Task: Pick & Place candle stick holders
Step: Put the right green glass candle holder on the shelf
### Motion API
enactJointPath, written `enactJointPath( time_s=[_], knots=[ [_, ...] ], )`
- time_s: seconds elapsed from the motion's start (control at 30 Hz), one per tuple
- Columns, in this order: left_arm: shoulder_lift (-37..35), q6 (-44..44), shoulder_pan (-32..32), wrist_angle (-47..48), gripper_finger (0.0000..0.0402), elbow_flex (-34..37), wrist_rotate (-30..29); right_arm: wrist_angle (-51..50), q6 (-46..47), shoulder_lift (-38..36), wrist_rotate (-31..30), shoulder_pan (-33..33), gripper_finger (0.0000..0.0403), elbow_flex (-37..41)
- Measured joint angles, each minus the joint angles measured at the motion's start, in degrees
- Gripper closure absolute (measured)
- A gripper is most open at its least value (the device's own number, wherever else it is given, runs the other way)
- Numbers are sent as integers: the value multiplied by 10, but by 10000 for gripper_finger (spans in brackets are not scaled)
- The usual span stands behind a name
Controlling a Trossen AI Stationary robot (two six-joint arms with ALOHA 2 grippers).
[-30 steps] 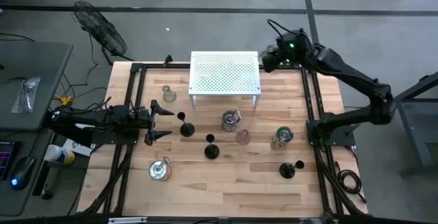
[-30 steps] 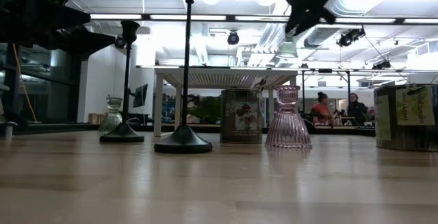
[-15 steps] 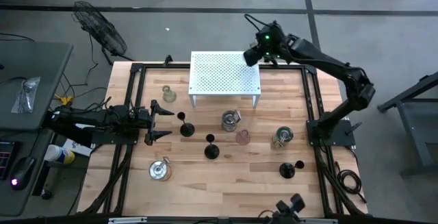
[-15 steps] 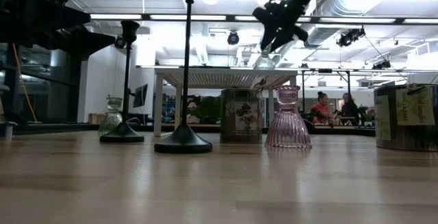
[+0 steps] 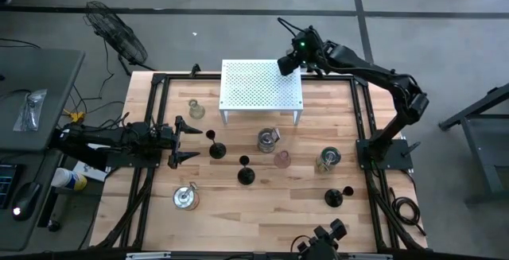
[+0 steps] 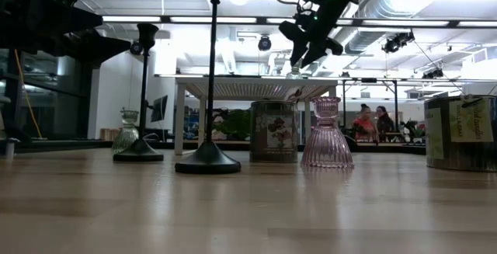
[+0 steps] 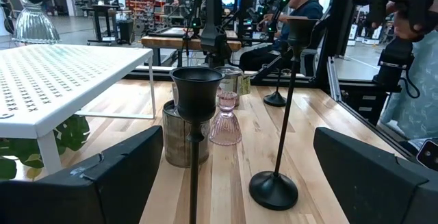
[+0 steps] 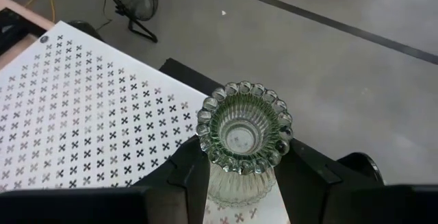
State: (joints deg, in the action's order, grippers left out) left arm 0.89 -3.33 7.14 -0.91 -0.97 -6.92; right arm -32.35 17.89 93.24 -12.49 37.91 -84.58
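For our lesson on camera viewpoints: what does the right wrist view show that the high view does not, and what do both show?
Only the right wrist view: the ribbed glass holder clamped in the right hand, seen from above. Only the high view: the left hand open beside a black holder, and the other holders across the table. Both: the white perforated rack.

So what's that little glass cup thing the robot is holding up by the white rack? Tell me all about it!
It is a ribbed glass candle holder, clear with a greenish tint. Its round rim is ringed with little glass beads, and its mouth is empty. The right gripper grips it upright by the narrow neck, a dark finger on each side. It is at the far right corner of the white rack; whether it touches the rack cannot be told.
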Motion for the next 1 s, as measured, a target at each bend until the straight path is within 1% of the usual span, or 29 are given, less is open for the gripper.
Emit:
enactJointPath(
  time_s=[0.1,0.3,0.73,1.0],
  knots=[
    [0,0,0,0,29,0,0,6,-1,0,-1,0,268,0],
    [0,0,0,0,29,0,0,1,-4,0,-20,0,268,0],
    [0,0,0,0,29,0,0,-15,1,0,-21,2,268,0],
    [0,0,0,0,29,0,0,-12,-5,0,-36,0,268,2]
  ],
)
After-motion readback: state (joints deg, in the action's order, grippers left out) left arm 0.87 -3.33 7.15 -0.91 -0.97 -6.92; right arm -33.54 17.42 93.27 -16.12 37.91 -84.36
